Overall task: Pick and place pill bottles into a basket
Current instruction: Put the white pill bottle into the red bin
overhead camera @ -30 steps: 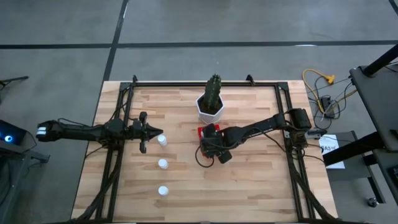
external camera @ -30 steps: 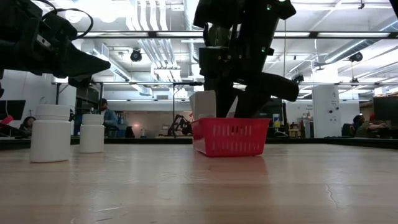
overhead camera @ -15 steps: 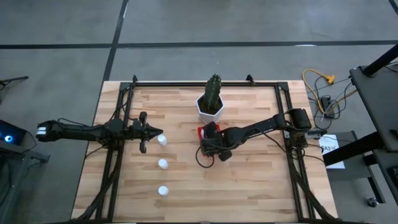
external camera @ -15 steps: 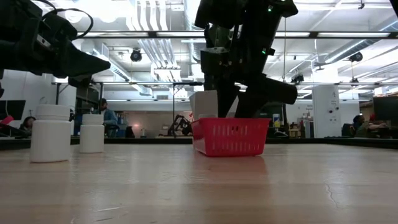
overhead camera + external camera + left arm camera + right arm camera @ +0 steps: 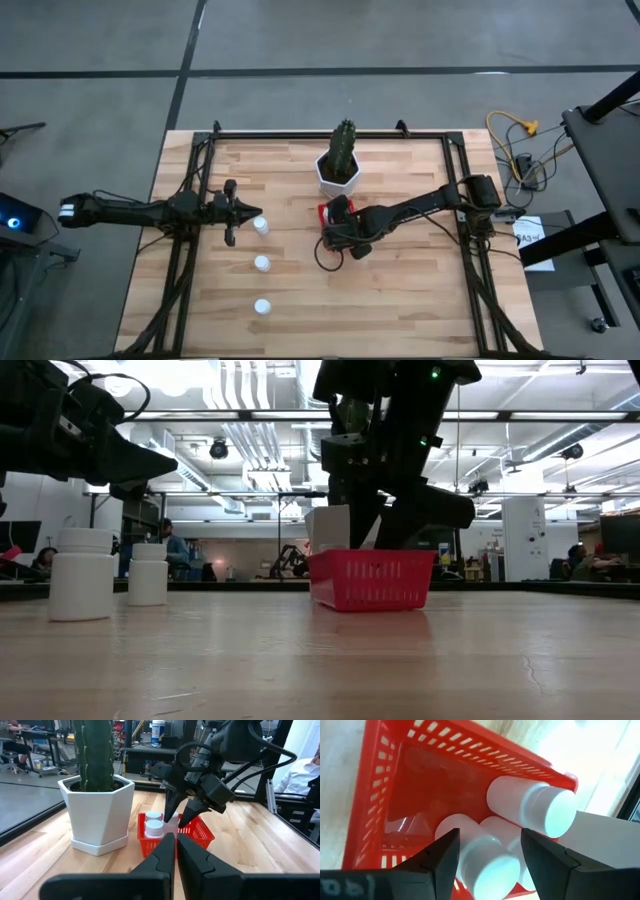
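Over the basket [image 5: 325, 214] my right gripper [image 5: 334, 222] hangs with its two dark fingers [image 5: 442, 854] spread apart and a white pill bottle [image 5: 482, 860] between them. Two more pill bottles are in the red basket beside it, one lying on its side [image 5: 530, 809] against the mesh wall, the other mostly hidden. Just beyond the basket stands the white hexagonal pot [image 5: 338, 176] with its green cactus [image 5: 344, 145]. My left gripper [image 5: 243, 209] waits well apart over the left half of the table [image 5: 400, 300], its fingers [image 5: 162, 854] pressed together on nothing. Three pill bottles stand on the wood: one [image 5: 260, 225] just beside my left gripper, the others [image 5: 261, 263] [image 5: 262, 307] in a row toward the near edge.
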### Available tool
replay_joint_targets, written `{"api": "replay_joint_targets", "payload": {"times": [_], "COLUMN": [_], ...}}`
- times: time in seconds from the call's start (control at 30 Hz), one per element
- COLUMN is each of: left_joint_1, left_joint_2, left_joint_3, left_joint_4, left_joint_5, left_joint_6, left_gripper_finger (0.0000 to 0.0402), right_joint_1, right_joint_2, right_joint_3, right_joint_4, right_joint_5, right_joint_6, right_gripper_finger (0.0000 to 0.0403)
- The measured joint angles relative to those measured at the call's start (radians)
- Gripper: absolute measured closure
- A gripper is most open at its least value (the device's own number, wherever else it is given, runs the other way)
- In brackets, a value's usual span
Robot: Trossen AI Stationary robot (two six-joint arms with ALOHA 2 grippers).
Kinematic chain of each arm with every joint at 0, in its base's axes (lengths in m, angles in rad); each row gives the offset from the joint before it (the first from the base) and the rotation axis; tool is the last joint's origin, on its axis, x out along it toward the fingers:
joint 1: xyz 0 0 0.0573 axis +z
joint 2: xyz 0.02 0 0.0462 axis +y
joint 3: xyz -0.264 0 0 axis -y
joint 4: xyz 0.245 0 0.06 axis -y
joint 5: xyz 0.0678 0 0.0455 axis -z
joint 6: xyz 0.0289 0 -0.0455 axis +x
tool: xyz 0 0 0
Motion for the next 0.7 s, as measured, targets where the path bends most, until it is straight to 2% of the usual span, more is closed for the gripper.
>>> {"api": "replay_joint_targets", "payload": {"times": [0.47,0.7], "left_joint_1": [0.0,0.0], "left_joint_2": [0.0,-0.001], "left_joint_3": [0.0,0.0], "left_joint_4": [0.0,0.0], "left_joint_5": [0.0,0.0], "left_joint_6": [0.0,0.0], "left_gripper_finger": [0.0401,0.0401], "right_joint_1": [0.013,0.013], "right_joint_2": [0.0,-0.002], "right_joint_3": [0.105,0.116], "right_joint_4": [0.002,0.038], "right_joint_5": [-0.031,-0.148], "right_joint_6": [0.039,0.103], "right_gripper_finger": [0.0202,0.0202]}}
